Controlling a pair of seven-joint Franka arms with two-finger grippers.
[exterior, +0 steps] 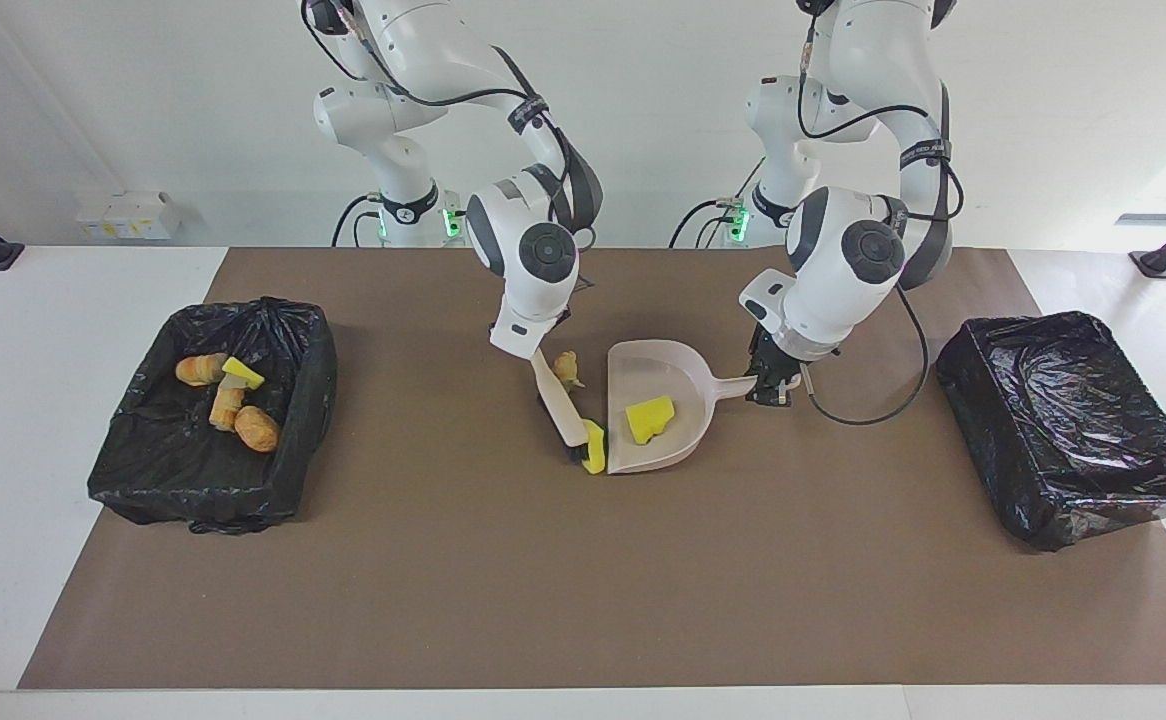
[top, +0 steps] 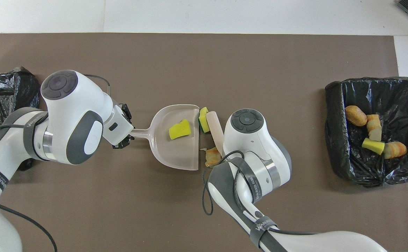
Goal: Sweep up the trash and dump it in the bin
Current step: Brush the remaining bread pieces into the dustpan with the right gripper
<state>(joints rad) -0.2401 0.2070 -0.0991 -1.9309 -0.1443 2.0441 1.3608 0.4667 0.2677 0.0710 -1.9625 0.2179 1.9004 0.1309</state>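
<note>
The left claw (exterior: 771,385) is clamped on the handle of the dustpan (exterior: 678,385), holding the pan flat on the bench (exterior: 443,580) with its open mouth turned toward the right arm's end. The right claw (exterior: 533,352) is clamped on the handle of the brush (exterior: 563,410), which slants down from it, bristle end low against the pan's lip.

One yellow sponge chunk (exterior: 649,419) lies inside the pan. A second yellow chunk (exterior: 594,447) stands pinched between the bristles and the pan's lip, not yet in. A tan striped lump (exterior: 567,368) lies on the bench just outside the mouth, nearer to the robots than the brush head and close under the right claw. Four more pieces already lie in the bin (exterior: 213,420) at the right arm's end; the other bin (exterior: 1073,430), at the left arm's end, shows nothing inside from here.

What the next stroke hangs on, to my eye: both loose pieces sit on the brush's side of the lip, and the pan lies from them toward the left arm's end. The brush's long axis runs roughly along the lip, so a sideways push toward the pan should carry the yellow chunk in. The tan lump lies beside the handle, not the bristles, so the right arm, the nearer one, would probably have to draw the brush back toward the robots to get it
</note>
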